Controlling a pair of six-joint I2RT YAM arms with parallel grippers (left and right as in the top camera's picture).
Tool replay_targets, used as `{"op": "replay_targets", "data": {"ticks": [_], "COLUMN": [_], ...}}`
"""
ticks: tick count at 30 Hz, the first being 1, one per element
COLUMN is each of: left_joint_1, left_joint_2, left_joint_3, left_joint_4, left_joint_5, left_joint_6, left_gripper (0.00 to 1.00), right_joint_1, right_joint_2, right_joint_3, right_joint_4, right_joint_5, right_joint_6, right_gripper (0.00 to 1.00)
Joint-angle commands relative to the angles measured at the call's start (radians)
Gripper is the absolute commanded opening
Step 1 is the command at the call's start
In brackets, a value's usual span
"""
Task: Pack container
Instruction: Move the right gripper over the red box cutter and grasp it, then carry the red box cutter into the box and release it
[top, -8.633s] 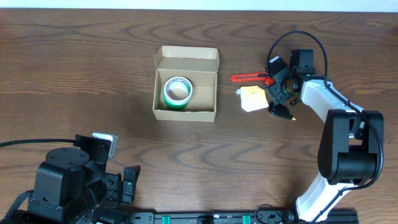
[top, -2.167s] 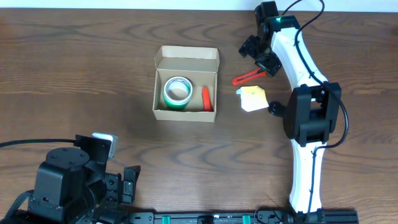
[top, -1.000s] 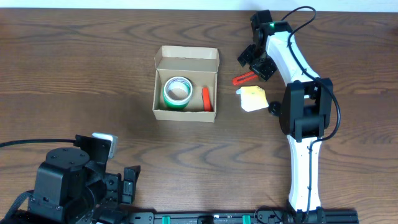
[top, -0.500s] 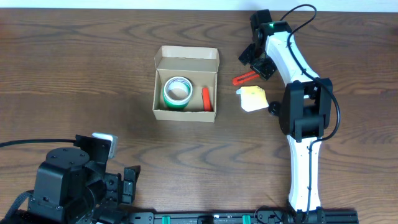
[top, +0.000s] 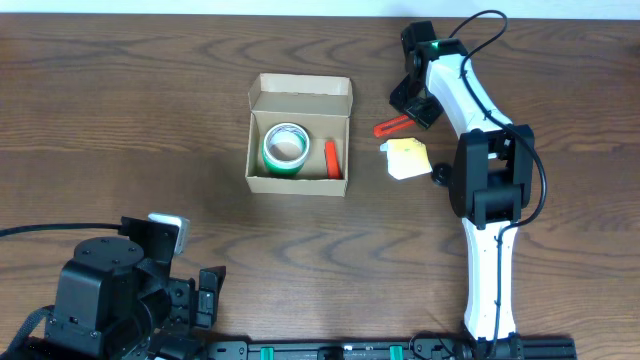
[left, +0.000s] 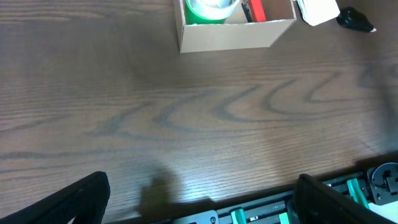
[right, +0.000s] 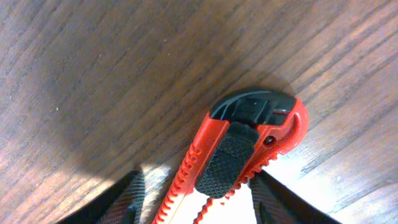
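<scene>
The container (top: 298, 178) sits open left of centre on the table (top: 120, 120), its lid flap folded back on the far side. Inside we see 1 green tape roll (top: 286, 147) on the left and 1 red item (top: 331, 158) along the right wall. That red item was not in the box 8.6 s ago, when only the roll lay there.

The right gripper (top: 414, 102) hangs over the upper end of the red utility knife (top: 393, 126), which lies on the table to the right of the box. It was earlier down beside the yellow note (top: 405, 158). The knife lay level then and still lies flat, only turned a little. Against the frame 1 s back, the 2 fingers stand closer together.

In the right wrist view the fingers (right: 127, 198) flank the knife's handle. A strip of bare wood shows between the left one and the handle, so the jaws stand apart around the knife without pinching it. A small black object (top: 440, 175) lies just beside the note, in the same place as 1 s ago.

The left gripper (left: 202, 183) stays high at the near edge, its jaws spread wide and holding nothing.
</scene>
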Motion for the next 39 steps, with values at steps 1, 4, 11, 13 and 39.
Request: {"op": "replay_targets", "data": {"ticks": [1,4,11,13,39], "left_joint_1": [-0.002,-0.002,-0.002,-0.002,-0.002], "left_joint_2": [0.001,0.001,0.001,0.001,0.001], "left_joint_3": [-0.001,-0.001,-0.001,-0.001,-0.001], "left_joint_4": [-0.003,-0.003,-0.003,-0.003,-0.003], "left_joint_5": [0.002,0.002,0.002,0.002,0.003], "left_joint_6": [-0.005,-0.005,-0.005,-0.005,-0.005], "left_gripper": [0.95,0.95,0.95,0.95,0.95], "right_joint_1": [0.015,0.015,0.012,0.012,0.106], "right_joint_2": [0.032,0.032,0.032,0.032,-0.248], "right_joint_3": [-0.035,-0.035,-0.035,-0.035,0.230], "right_joint_4": [0.008,0.008,0.011,0.014,-0.024], "right_joint_5": [-0.008,-0.008,-0.013,-0.019,-0.352], "right_joint_6": [0.004,0.003,0.000,0.000,-1.052], "right_gripper": [0.46,0.40,0.25,0.23,0.01]}}
